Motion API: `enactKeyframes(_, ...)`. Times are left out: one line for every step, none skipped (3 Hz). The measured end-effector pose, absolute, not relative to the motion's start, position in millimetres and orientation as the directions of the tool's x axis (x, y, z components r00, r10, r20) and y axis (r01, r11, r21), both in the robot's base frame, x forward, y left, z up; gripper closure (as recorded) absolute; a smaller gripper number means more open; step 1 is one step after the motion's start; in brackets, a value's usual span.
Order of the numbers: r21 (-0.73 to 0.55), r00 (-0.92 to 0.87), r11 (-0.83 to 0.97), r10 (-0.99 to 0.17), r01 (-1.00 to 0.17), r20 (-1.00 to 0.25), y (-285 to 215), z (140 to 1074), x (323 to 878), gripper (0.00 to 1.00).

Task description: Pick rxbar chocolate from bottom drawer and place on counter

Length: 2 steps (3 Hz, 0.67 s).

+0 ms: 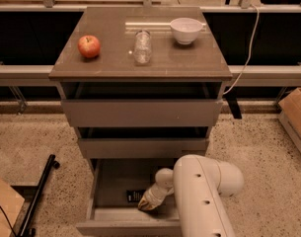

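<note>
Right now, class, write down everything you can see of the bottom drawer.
The bottom drawer is the lowest of three, grey-brown, plain-fronted with no handle. It stands pulled out, a wide shallow tray. A small black rxbar chocolate lies flat on its floor. The gripper reaches down inside, close beside the bar; whether they touch is unclear. The white arm hides the drawer's right part.
</note>
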<state>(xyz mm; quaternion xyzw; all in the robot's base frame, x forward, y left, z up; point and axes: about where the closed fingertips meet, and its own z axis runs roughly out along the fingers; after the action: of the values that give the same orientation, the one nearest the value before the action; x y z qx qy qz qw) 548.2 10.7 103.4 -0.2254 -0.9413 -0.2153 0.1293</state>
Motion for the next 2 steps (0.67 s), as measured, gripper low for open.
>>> enactKeyframes(0.347,-0.865,0.806,0.369,0.480,0.340,10.7,103.6,548.2,0.11)
enactKeyframes(0.347,-0.865,0.806,0.369,0.480,0.340,10.8,115.3,548.2,0.00)
